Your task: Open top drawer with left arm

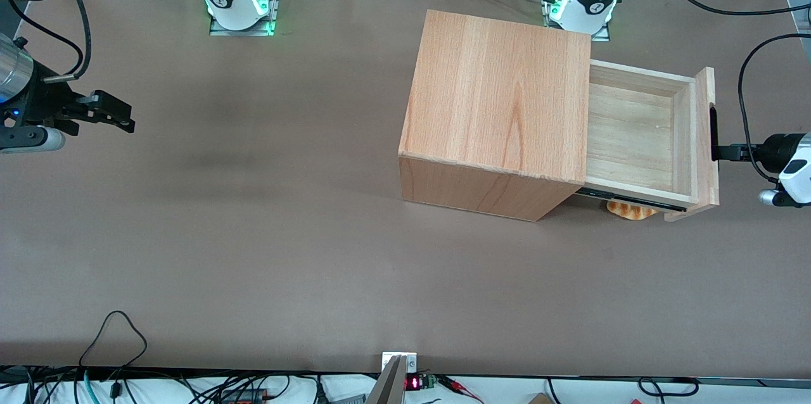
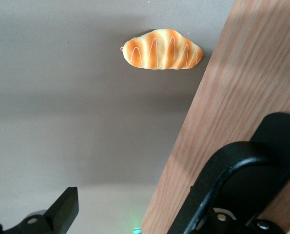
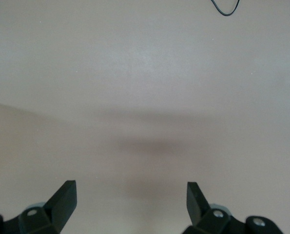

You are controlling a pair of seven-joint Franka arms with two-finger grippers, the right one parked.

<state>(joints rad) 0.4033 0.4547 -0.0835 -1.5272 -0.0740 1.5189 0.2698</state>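
Observation:
The top drawer (image 1: 685, 138) is pulled far out of the wooden cabinet (image 1: 500, 100) toward the working arm's end of the table, and its pale tray shows nothing inside. A slim black bar handle (image 1: 713, 128) runs along its front panel (image 2: 242, 97). The left arm (image 1: 789, 166) reaches in level with the drawer front, and its gripper (image 1: 723, 152) sits at the handle (image 2: 232, 180). The gripper (image 2: 132, 197) is open. One finger (image 2: 64, 209) hangs over bare table, and the other is hidden by the panel and handle.
A striped orange bread-shaped toy (image 1: 630, 209) (image 2: 162, 48) lies on the brown table (image 1: 253, 201) under the pulled-out drawer, at its corner nearer the front camera. Cables run along the table edges.

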